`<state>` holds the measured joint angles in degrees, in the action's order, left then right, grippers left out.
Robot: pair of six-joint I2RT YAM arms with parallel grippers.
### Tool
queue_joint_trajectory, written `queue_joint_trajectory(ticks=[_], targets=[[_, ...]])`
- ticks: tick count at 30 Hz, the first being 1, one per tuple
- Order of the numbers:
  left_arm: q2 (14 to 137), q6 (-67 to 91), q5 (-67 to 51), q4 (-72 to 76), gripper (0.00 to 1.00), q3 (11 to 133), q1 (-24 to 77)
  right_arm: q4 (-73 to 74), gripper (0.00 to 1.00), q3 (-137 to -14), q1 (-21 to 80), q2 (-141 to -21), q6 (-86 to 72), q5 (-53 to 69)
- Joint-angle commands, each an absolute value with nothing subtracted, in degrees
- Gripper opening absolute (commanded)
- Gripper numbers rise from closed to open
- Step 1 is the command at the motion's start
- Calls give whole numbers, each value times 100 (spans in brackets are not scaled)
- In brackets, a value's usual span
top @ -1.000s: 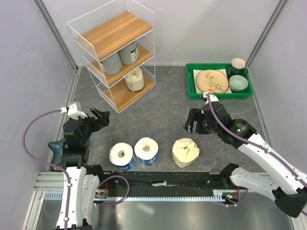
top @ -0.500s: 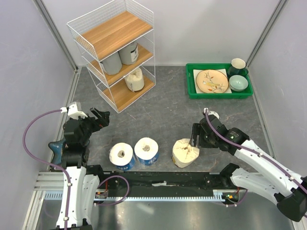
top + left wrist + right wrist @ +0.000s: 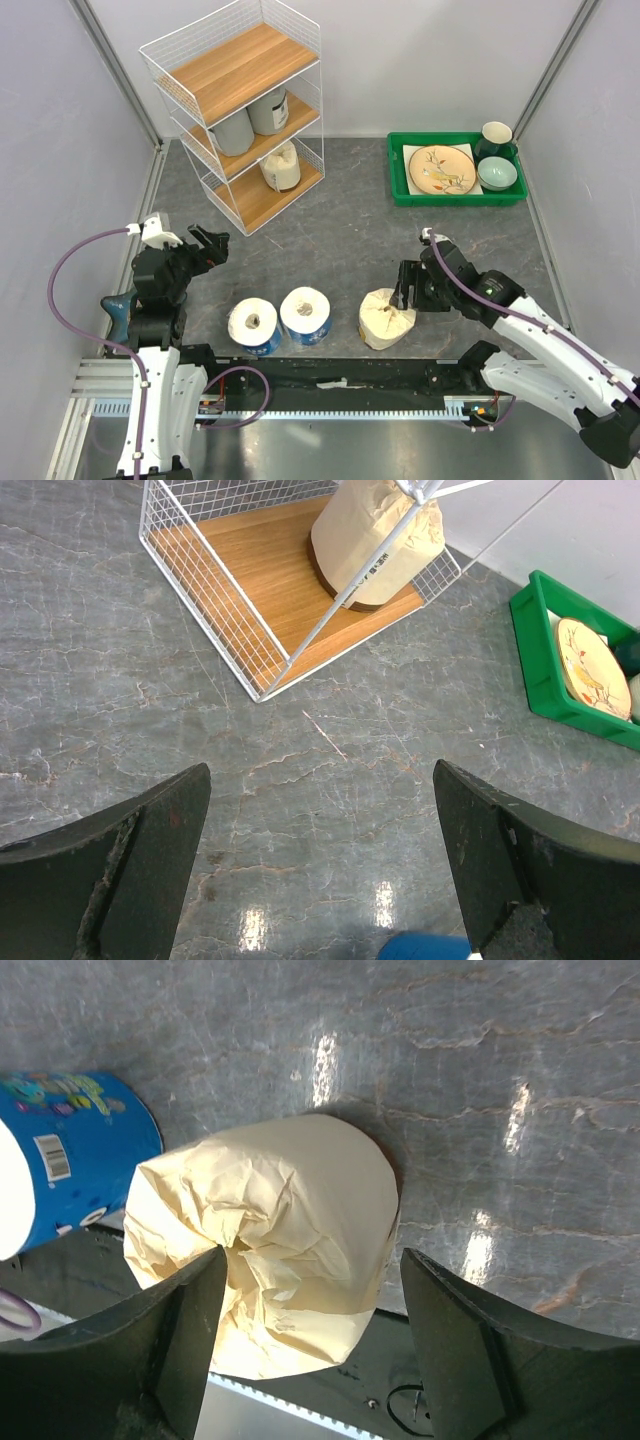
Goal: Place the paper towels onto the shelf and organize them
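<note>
The white wire shelf (image 3: pixel 232 70) stands at the back left. Two grey rolls (image 3: pixel 233 131) sit on its middle tier and a cream roll (image 3: pixel 281 166) on its bottom tier, which also shows in the left wrist view (image 3: pixel 375 535). Two blue rolls (image 3: pixel 253 325) (image 3: pixel 306 314) and a second cream roll (image 3: pixel 386 318) stand at the table's near edge. My right gripper (image 3: pixel 408 285) is open, one jaw over the middle of this cream roll (image 3: pixel 270 1250) and the other beyond its right side, without touching. My left gripper (image 3: pixel 205 245) is open and empty over bare table, left of the blue rolls.
A green tray (image 3: pixel 456 170) with a plate, a bowl and a cup sits at the back right. The black rail along the near edge (image 3: pixel 340 385) lies just below the three loose rolls. A blue roll (image 3: pixel 75 1150) stands close beside the cream one.
My right gripper has moved from near the green tray towards me and down over the loose cream roll. The left arm has not moved.
</note>
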<state>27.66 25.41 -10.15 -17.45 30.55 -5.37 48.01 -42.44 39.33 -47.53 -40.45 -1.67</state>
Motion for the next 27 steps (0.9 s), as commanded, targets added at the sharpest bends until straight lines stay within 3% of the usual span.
queue_joint_trajectory(ticks=[1,9,16,21,27], targets=[[2769,2382,-1063,-1608,99,3076,-527,4930,78,-4324,3946,-4948,-3806,185],[2777,2382,-1063,-1617,100,3067,-527,4895,74,-4184,3955,-5203,-3657,483],[2777,2391,-1064,-1608,100,3059,-527,4632,65,-3973,3990,-5431,-3621,536],[2777,2391,-1081,-1608,100,3059,-527,4177,43,-4069,3990,-5529,-3735,413],[2812,2408,-1081,-1591,100,3059,-519,2489,35,-4796,4008,-5922,-4201,474]])
